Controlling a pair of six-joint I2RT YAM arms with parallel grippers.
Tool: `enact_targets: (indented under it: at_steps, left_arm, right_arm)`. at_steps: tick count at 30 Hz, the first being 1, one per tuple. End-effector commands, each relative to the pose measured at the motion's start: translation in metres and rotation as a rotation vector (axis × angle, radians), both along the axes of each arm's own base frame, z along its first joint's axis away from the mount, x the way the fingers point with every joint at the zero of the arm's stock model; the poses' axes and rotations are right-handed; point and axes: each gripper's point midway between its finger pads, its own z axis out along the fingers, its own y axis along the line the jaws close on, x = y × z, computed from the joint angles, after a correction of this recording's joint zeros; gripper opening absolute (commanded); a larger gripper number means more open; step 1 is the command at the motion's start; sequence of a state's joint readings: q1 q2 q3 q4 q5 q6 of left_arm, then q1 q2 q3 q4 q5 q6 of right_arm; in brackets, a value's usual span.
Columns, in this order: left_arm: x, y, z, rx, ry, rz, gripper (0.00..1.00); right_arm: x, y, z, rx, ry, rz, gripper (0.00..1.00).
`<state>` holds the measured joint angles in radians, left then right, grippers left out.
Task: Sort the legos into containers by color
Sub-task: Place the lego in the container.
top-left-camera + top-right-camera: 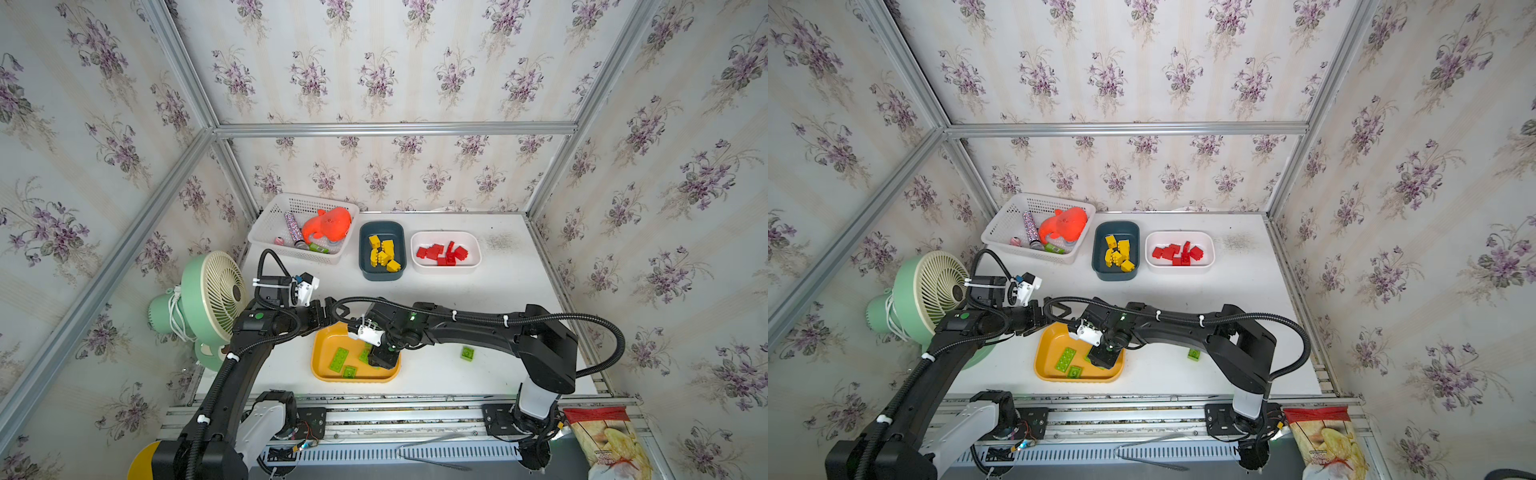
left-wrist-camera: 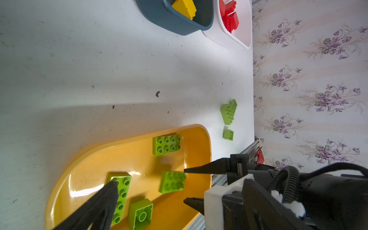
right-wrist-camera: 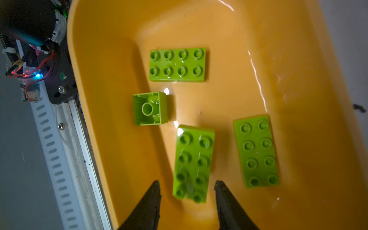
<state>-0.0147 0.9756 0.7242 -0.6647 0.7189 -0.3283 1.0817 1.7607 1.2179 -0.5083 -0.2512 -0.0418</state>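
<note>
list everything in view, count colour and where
table: one, white
basket: one, white, back left
toy: one, orange, in basket
tube: one, glittery, in basket
teal tray: one, back middle
yellow legos: about five, in teal tray
white tray: one, right of teal tray
red legos: about six, in white tray
orange tray: one, front middle
green legos: four, in orange tray
loose green legos: at least two, on table right of orange tray
fan: one, mint, left of table
chip bag: one, front right
left gripper: open, empty, by orange tray's back edge
right gripper: open, over orange tray
</note>
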Motion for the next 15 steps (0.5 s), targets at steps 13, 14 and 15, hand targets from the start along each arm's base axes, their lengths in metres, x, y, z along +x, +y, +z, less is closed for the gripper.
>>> enact_targets:
  at_steps: [13,14,15]
  left_arm:
    - [0.001,-0.016,0.008,-0.039,-0.016,-0.061,0.99]
    - [0.002,-0.018,0.009,-0.040,-0.020,-0.068,0.99]
    - [0.003,-0.019,0.009,-0.040,-0.019,-0.072,0.99]
  right_arm:
    - [0.053,-0.187,0.041,-0.172,-0.006,-0.515,0.60]
    - [0.057,-0.203,0.040,-0.204,-0.004,-0.553,0.61]
    - [0.063,-0.215,0.040,-0.221,0.009,-0.596,0.61]
